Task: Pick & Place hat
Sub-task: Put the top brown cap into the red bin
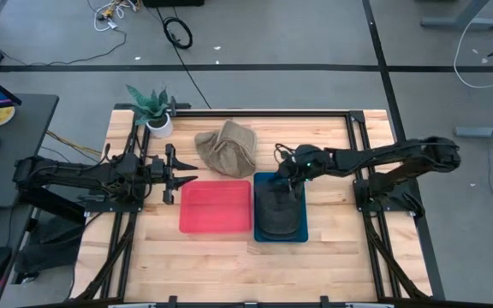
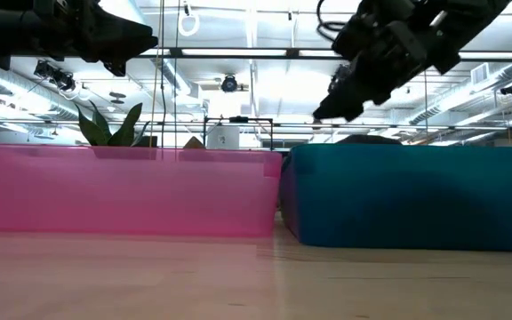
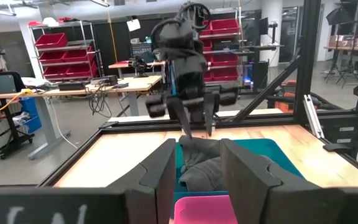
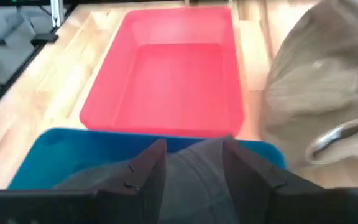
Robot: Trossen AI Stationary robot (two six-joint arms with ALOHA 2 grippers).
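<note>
At the far left of the wooden surface [image 1: 229, 257], the left arm is waiting, reaching along the surface's left side with its left pincer [image 1: 178, 174] hanging just beside the red bin's upper left corner. Its two fingers [image 3: 160, 174] are standing parted with nothing between them, pointing across toward the other arm.

A little behind it, a potted plant [image 1: 152, 111] is sitting near the back left corner of the surface.

Moving right, the red bin [image 1: 216, 207] is lying empty near the middle of the surface. Behind it, a tan hat [image 1: 228, 149] is resting crumpled on the wood, near the bin's back edge but outside it.

Just to the right, a blue bin [image 1: 262, 181] is sitting with its side touching the red bin. A dark grey hat [image 1: 279, 214] is lying inside the blue bin, filling most of it and rising slightly above the rim in the low view.

The right arm is stretching in from the right edge of the surface, and its right pincer [image 1: 291, 181] is hovering over the back part of the blue bin, pointing down at the grey hat. Its fingers [image 4: 145, 171] are spread apart, and grey cloth is showing in the gap between them; whether they are actually gripping that cloth, I cannot tell.
</note>
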